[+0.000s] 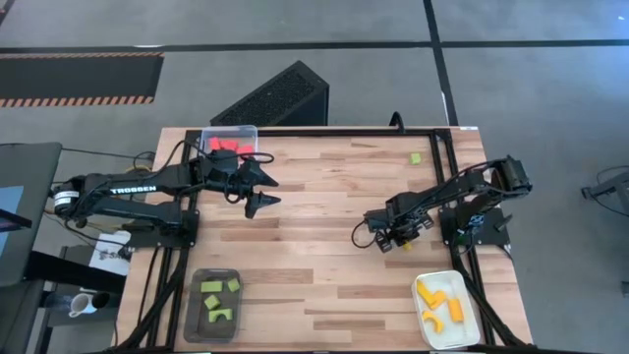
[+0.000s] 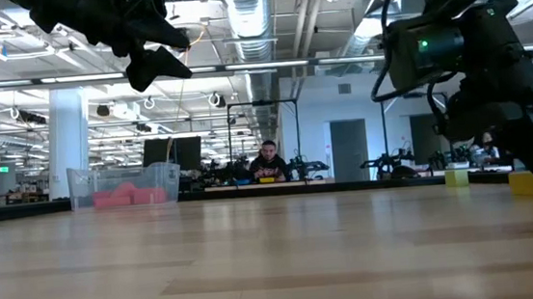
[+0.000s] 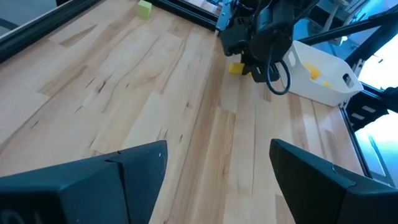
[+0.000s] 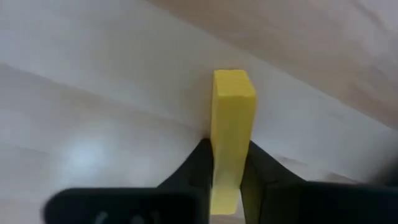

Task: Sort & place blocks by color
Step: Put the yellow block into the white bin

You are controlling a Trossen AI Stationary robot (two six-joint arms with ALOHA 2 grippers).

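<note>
Overhead, the right gripper (image 1: 386, 243) is reaching down to the wooden table (image 1: 324, 226), its two fingers pressing against both sides of a yellow block (image 4: 231, 124) and holding it at the tabletop. A white tray (image 1: 470, 332) near it is holding more yellow blocks (image 1: 438, 301). The left gripper (image 1: 267, 189) is hanging above the table with its fingers spread wide and nothing between them, beside a clear tray (image 1: 252, 132) containing red blocks (image 1: 228, 146). A dark grey tray (image 1: 194, 317) is holding green blocks (image 1: 220, 301). One green block (image 1: 416, 157) is lying alone near the far edge.
</note>
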